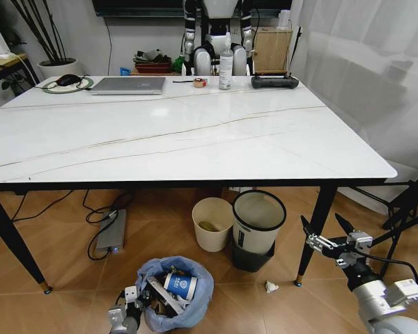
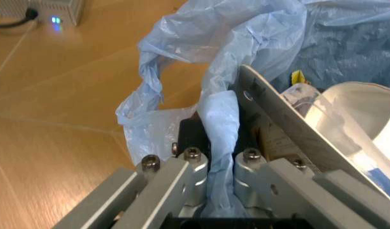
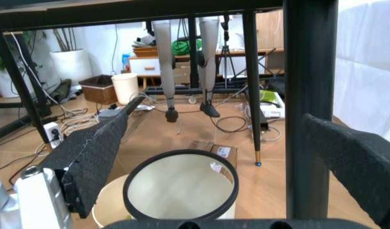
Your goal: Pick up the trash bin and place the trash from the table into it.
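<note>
The trash bin (image 1: 175, 292), lined with a billowing blue bag, is sitting on the wooden floor in front of the white marble table (image 1: 174, 132), holding a blue-white paper cup (image 1: 180, 284) and other litter. The left gripper (image 1: 141, 299) is clamping the bin's left rim, its fingers (image 2: 182, 174) pinching a fold of the blue plastic bag (image 2: 220, 124) between them. The right gripper (image 1: 329, 233) is hanging low beside the table's front right leg (image 1: 313, 233), its jaws spread wide and gripping nothing, facing the white bin with a black rim (image 3: 181, 188). A crumpled white tissue (image 1: 271, 286) is lying on the floor near that leg.
</note>
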Motion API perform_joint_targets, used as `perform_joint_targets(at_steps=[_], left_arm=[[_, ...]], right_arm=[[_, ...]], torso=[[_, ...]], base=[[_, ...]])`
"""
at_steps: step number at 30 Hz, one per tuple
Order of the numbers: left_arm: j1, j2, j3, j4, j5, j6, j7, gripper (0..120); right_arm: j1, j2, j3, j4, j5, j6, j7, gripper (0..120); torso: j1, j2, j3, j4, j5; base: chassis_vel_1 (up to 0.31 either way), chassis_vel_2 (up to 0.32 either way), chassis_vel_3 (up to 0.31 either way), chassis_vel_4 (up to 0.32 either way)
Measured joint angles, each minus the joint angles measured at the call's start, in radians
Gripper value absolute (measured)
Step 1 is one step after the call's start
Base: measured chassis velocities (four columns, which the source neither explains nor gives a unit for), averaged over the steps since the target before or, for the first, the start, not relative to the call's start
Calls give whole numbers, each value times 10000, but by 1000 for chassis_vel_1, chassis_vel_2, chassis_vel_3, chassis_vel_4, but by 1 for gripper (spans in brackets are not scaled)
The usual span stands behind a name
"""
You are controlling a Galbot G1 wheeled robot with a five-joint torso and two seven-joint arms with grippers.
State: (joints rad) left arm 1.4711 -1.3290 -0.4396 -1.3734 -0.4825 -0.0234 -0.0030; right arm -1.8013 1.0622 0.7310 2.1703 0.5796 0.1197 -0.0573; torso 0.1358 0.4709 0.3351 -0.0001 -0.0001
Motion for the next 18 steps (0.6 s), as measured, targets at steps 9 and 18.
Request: perform_joint_targets(at_steps=[9,18], left_arm=[[-28,-7,-19,127,-116,-12,23,0],[-32,-4,-28,164,-156,-27,63,25]], right_arm=[[0,0,0,0,0,0,0,100],[0,0,0,0,0,0,0,100]], torso=[[16,37,21,0,1],[26,62,35,0,1]], base=[[0,0,0,0],[0,0,0,0]])
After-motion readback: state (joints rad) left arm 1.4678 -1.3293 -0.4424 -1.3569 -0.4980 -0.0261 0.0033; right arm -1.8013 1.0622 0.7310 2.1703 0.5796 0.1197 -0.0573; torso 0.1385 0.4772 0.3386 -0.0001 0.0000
